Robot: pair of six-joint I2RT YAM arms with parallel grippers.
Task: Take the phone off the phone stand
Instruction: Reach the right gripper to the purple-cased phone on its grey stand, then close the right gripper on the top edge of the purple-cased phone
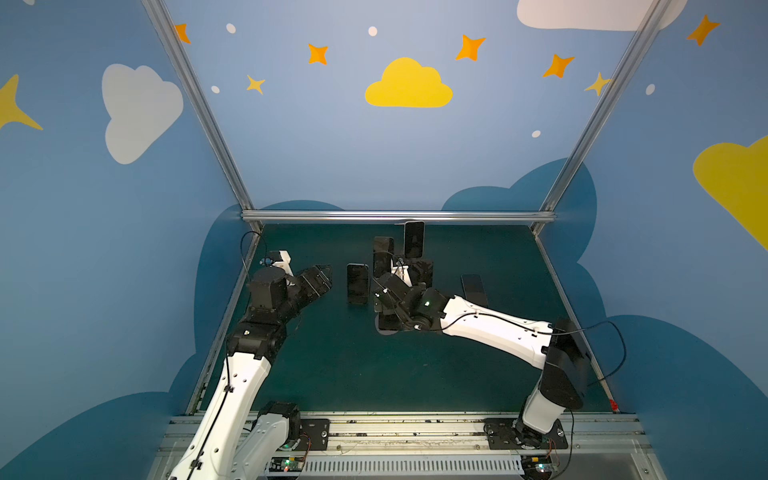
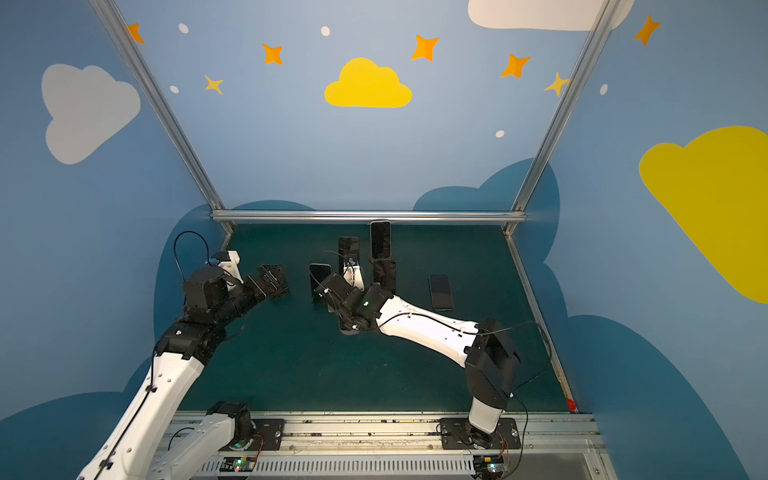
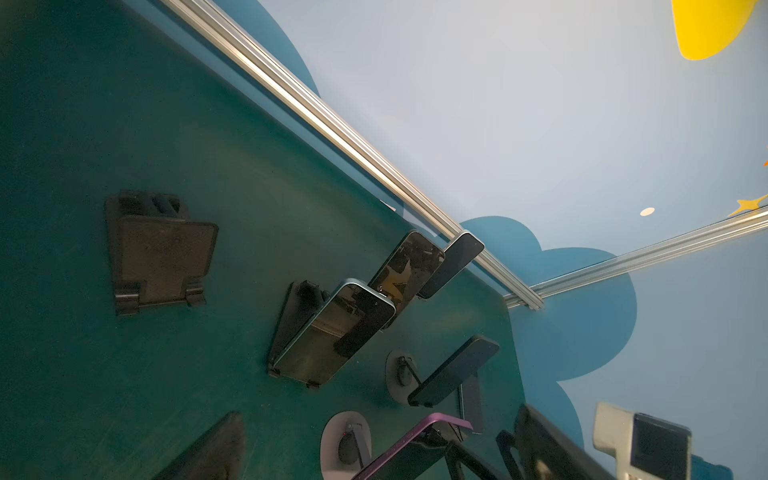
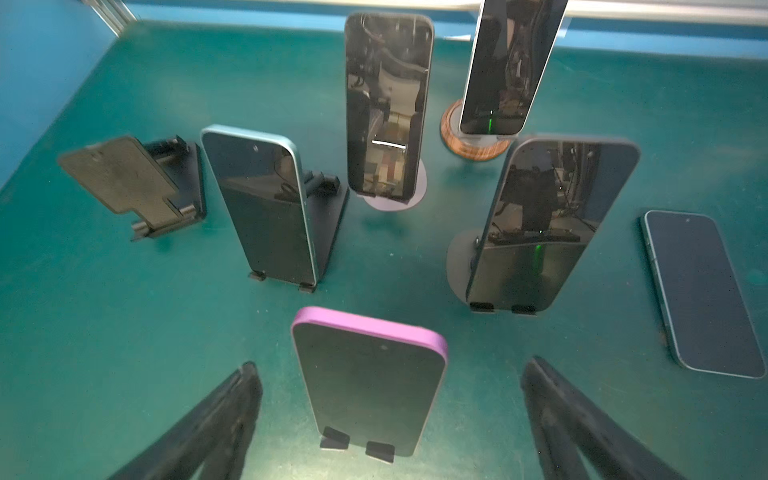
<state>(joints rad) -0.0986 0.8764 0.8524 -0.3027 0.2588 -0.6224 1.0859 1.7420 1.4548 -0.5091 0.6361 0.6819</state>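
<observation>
- The approach step is being carried out: the right gripper [image 4: 392, 365] is being held just on the near side of the purple phone [image 4: 368, 386]. Its fingers [image 4: 232, 407] are being kept wide, one on each side of the phone, and nothing is being touched.
- The purple phone is being propped, tilted back, on the two front lips of its stand [image 4: 357, 446]. It is the nearest of the cluster in the middle of the table [image 4: 104, 332].
- The left gripper [image 1: 324, 277] is being held at the left, well apart from the phones, with its fingers likewise being kept spread wide and empty.
- Four other phones are being carried on stands farther back. A flat phone [image 4: 702, 291] is being left lying on the table at the right, and an empty stand [image 4: 129, 187] is being left at the left of the group.
- As a judgement, the next move is being called for as follows: the fingers are to be advanced along the purple phone's long edges and closed on them, and the phone is then to be lifted up and clear of the lips. The stand looks light and may be dragged along.
</observation>
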